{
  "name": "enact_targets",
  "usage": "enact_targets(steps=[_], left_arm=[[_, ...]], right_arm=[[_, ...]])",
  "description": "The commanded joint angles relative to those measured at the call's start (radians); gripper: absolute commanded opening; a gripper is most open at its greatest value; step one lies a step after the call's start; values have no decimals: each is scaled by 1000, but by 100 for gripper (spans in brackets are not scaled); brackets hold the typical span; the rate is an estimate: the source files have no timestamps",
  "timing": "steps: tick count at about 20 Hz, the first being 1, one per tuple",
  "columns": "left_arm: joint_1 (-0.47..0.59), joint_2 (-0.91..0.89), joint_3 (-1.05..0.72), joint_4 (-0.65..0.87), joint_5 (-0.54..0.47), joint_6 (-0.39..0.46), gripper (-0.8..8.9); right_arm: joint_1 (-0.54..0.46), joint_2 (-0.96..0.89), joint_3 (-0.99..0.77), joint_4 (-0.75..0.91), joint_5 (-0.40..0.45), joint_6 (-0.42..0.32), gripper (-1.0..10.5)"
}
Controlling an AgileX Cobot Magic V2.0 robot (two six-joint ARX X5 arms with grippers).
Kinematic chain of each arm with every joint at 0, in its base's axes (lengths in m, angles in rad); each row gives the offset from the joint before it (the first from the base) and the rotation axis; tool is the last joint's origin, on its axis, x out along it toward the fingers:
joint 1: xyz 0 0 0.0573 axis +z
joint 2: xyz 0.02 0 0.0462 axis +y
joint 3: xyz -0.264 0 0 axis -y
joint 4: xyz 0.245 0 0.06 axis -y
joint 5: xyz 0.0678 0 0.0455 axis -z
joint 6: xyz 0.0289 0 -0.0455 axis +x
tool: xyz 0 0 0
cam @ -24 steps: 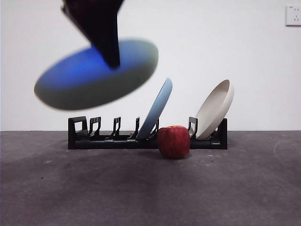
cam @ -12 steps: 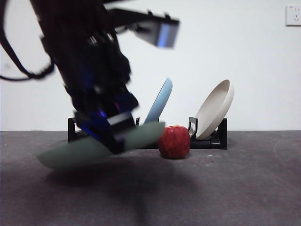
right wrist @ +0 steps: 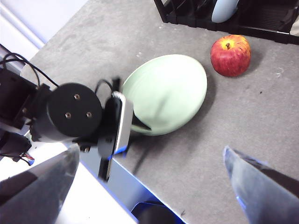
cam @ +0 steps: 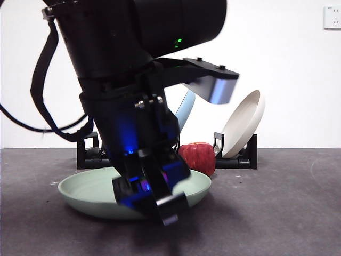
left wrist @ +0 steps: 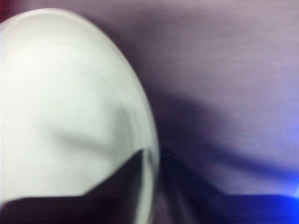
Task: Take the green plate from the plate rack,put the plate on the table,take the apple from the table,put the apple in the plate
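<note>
**Plate down on surface, left tool on its rim**

Left tool (cam: pixel 154 200) sits low centre of the front view, big dark arm filling the upper left above it. Its jaws are nearly closed, pinching the near rim of the green plate (cam: pixel 85 191): left wrist view shows one jaw inside the rim, one outside, edge of the plate (left wrist: pixel 70 107) between them, picture blurred

Plate lies flat on the surface (cam: pixel 277 213), lower left of centre in the front view, open side up. In the right wrist view the plate (right wrist: pixel 168 91) is mid-frame on the surface (right wrist: pixel 252 121), left arm beside it at left

Apple (cam: pixel 198 157) stands on the surface just behind the plate's right edge, apart from it; in the right wrist view the apple (right wrist: pixel 230 55) is upper right, stem dimple up, near the plate but not touching

Rack (cam: pixel 234 159) runs behind, mostly hidden by the arm. Blue plate (cam: pixel 185 109) leans in it mid-frame, white plate (cam: pixel 244 124) leans at the right end

Right tool (right wrist: pixel 149 186) hangs high over the surface, jaws spread wide at the bottom corners of its view, holding nothing
</note>
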Motion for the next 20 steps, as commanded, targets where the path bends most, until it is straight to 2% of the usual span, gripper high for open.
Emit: enact_targets(steps=[1, 8, 11, 15, 18, 20], left_arm=[[-3, 12, -5, 3, 11, -11, 230], [-14, -41, 57, -81, 12, -36, 233], [-30, -125, 107, -130, 15, -44, 358], [-37, -261, 198, -292, 37, -126, 359], [-35, -404, 274, -409, 37, -202, 354], [-35, -498, 312, -446, 35, -218, 355]], right_arm=[[2, -1, 3, 2, -3, 6, 629], [2, 0, 3, 2, -3, 6, 630], [2, 0, 3, 4, -2, 6, 630], [2, 22, 3, 44, -1, 9, 630], [6, 85, 3, 148, 0, 61, 631], [25, 145, 3, 230, 6, 98, 631]])
